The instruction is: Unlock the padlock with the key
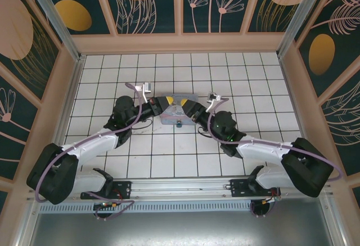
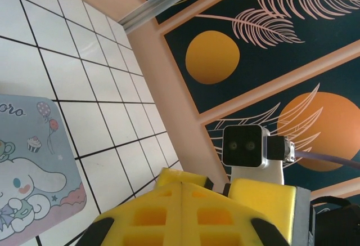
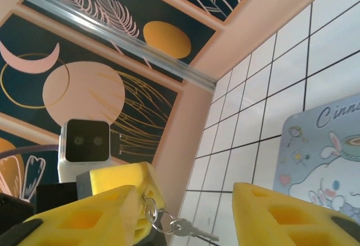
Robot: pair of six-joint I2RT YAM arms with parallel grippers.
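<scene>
Biggest worry first: both arms are crowded nose to nose over the cartoon tin (image 1: 170, 117), so any sloppy move bumps finger into finger. My left gripper (image 2: 181, 212) is clamped fully closed, and from the right wrist cam it looks like it's pinching the key ring (image 3: 151, 211). My right gripper (image 3: 185, 201) has its jaws spread apart with nothing in them. The padlock (image 1: 178, 124) hangs on the clasp at the tin's 6 o'clock edge in the top view with nobody holding it, so I reckon it'll just swing once something pokes it. The key (image 3: 194, 232) dangles free off the ring at roughly 6 o'clock in the right wrist view, tip toward 4. If it swings, the right jaws could close on it crooked or miss. If the left lets go too soon, it drops.
</scene>
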